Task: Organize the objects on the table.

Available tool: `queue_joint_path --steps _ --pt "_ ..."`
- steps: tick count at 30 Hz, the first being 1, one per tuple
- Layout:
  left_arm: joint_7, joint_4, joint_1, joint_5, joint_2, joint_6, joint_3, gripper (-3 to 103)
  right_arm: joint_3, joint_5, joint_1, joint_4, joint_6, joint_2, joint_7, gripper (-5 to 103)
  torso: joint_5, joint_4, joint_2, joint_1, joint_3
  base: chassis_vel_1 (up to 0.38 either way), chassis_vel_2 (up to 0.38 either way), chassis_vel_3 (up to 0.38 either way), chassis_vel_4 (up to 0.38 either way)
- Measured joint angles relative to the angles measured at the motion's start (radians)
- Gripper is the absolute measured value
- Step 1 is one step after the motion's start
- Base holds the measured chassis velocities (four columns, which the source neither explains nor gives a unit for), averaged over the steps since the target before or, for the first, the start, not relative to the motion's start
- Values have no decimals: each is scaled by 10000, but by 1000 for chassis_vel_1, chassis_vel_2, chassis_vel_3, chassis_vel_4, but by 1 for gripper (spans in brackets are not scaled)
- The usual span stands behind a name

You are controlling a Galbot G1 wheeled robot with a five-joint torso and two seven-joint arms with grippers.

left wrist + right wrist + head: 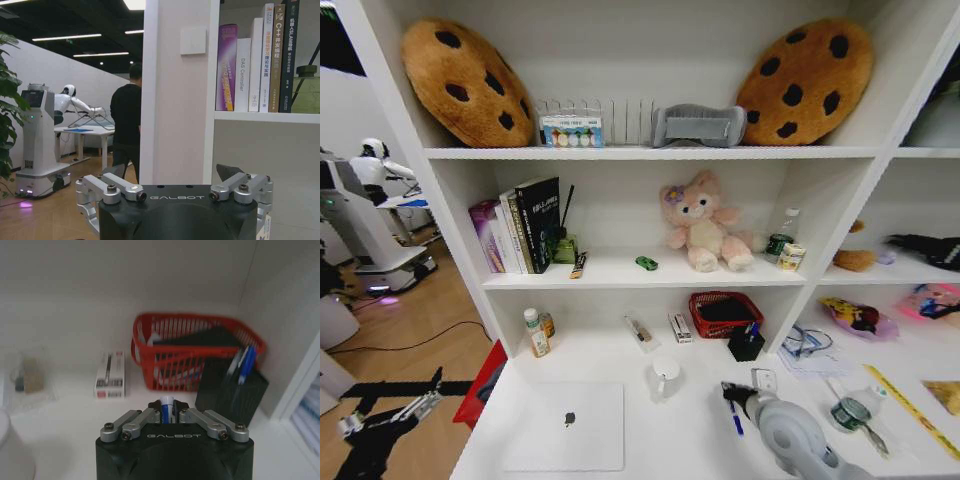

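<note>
Right tool (167, 412) is seen closed on a blue pen (167, 406), the white-and-blue barrel pinched between the fingertips; in the head view the same tool (732, 395) is held low over the counter (690, 430) at about 5 o'clock, pen tip pointing down, just short of the black pen holder (746, 343) at 1 o'clock from it. Holder already carries blue pens and is set just in front of the red basket (725, 312). Pen is judged light, stiff and slick, so a mid-barrel pinch is best, kept upright for the drop. Silver laptop (566, 427) is laid flat at 7 o'clock, lid shut; judged thin, heavier, smooth, best taken at an edge. Green toy car (646, 263) is parked on the middle shelf at 12 o'clock, tiny and light, likely to roll. White mug (664, 376) is stood between laptop and right tool. Left tool (390, 415) is parked off the counter edge at 8 o'clock, fingers spread apart, gripping nothing
</note>
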Motion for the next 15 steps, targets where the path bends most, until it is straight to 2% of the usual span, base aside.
queue_joint_path --steps 1,2,4,5,7,8,10,11,13,15 --pt "1 -1 0 0 0 0 0 100 52 -731 -12 -219 847 55 -512 12 0 0 0 0 0 0 0 0 0" --pt "1 -1 0 0 0 0 0 100 52 -731 -12 -219 847 55 -512 12 0 0 0 0 0 0 0 0 0" --pt "1 -1 0 0 0 0 -1 100 115 -1804 70 -900 2586 263 -1365 12 3 0 0 0 0 0 0 0 0" --pt "1 -1 0 0 0 0 -1 100 115 -1804 70 -900 2586 263 -1365 12 3 0 0 0 0 0 0 0 0" --pt "1 0 0 0 0 0 0 100 223 -1903 218 -1436 3770 543 -1866 12 4 0 -1 0 1 0 0 0 0" --pt "1 0 0 0 0 0 0 100 223 -1903 218 -1436 3770 543 -1866 12 4 0 -1 0 1 0 0 0 0" --pt "0 -1 0 0 0 0 0 100 402 -1781 341 -1693 4845 807 -2347 12 1 1 -1 0 0 0 0 0 0" --pt "0 -1 0 0 0 0 0 100 402 -1781 341 -1693 4845 807 -2347 12 1 1 -1 0 0 0 0 0 0" --pt "0 0 0 0 0 0 0 100 596 -1872 470 -1953 5658 994 -2671 12 1 1 0 0 0 0 0 0 0" --pt "1 0 0 0 0 0 0 100 685 -1874 519 -2042 5867 1057 -2758 12 2 1 0 0 0 0 0 0 0"
